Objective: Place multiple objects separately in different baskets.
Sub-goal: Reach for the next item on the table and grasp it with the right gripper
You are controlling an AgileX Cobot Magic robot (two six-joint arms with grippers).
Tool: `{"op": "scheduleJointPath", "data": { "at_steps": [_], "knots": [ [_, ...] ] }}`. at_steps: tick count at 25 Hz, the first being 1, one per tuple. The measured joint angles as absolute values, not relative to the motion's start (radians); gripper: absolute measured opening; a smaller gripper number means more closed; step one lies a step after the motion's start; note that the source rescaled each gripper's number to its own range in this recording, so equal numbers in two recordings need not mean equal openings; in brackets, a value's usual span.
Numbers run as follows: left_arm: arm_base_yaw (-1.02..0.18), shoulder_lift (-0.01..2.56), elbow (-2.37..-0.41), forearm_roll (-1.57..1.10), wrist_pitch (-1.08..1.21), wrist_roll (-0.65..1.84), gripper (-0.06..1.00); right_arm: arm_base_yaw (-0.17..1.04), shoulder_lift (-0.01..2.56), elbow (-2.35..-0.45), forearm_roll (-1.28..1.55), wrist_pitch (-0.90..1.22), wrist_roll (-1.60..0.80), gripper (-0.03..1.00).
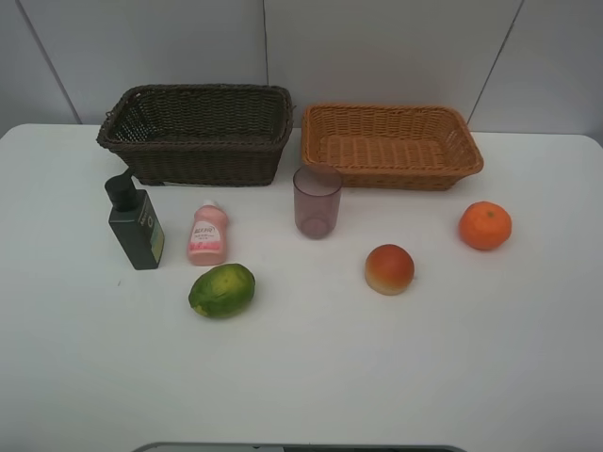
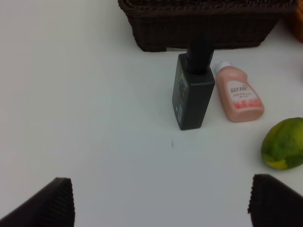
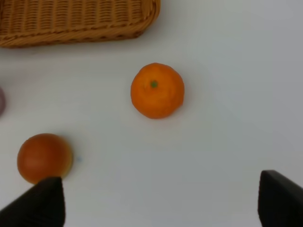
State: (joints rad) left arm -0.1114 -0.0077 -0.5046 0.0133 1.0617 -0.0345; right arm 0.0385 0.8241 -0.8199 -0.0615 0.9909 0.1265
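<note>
Baskets stand empty at the far side: brown basket (image 1: 207, 162) left, tan basket (image 1: 405, 177) right. Nearer sit pump bottle (image 1: 135, 224), pink bottle (image 1: 207, 235) and green fruit (image 1: 221, 290) left, cup (image 1: 317, 201) centre, bread bun and orange (image 1: 485, 225) right. Left gripper (image 2: 158, 203) and right gripper (image 3: 161, 198) hang wide open, holding nothing, each over its own half, seemingly to split the sorting.

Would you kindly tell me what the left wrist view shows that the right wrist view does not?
Left wrist only: dark brown basket, dark green pump bottle, pink bottle, green fruit, left gripper. Right wrist only: orange, brown-topped bread bun, right gripper, and the orange-tan basket shown clearly. Both: the white table; an orange sliver in the left wrist view may be that basket.
</note>
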Motion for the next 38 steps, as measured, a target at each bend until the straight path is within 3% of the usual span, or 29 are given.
{"op": "scheduleJointPath", "data": {
  "at_steps": [6, 14, 19, 27, 38],
  "knots": [
    [-0.111, -0.008, -0.505, 0.013, 1.062, -0.035, 0.95, 0.198, 1.193, -0.925, -0.069, 0.82, 0.127, 0.72],
    [-0.111, -0.008, -0.505, 0.013, 1.062, -0.035, 0.95, 0.297, 1.493, -0.971, 0.013, 0.774, 0.127, 0.72],
    [-0.111, -0.008, -0.505, 0.013, 1.062, -0.035, 0.95, 0.383, 1.593, -0.973, 0.081, 0.773, 0.164, 0.73],
    [-0.111, -0.008, -0.505, 0.013, 1.062, -0.035, 0.95, 0.518, 1.705, -0.973, -0.013, 0.772, 0.365, 0.86],
    [-0.111, -0.008, -0.505, 0.013, 1.062, -0.035, 0.95, 0.575, 1.776, -0.974, -0.144, 0.665, 0.564, 0.89]
  ]
}}
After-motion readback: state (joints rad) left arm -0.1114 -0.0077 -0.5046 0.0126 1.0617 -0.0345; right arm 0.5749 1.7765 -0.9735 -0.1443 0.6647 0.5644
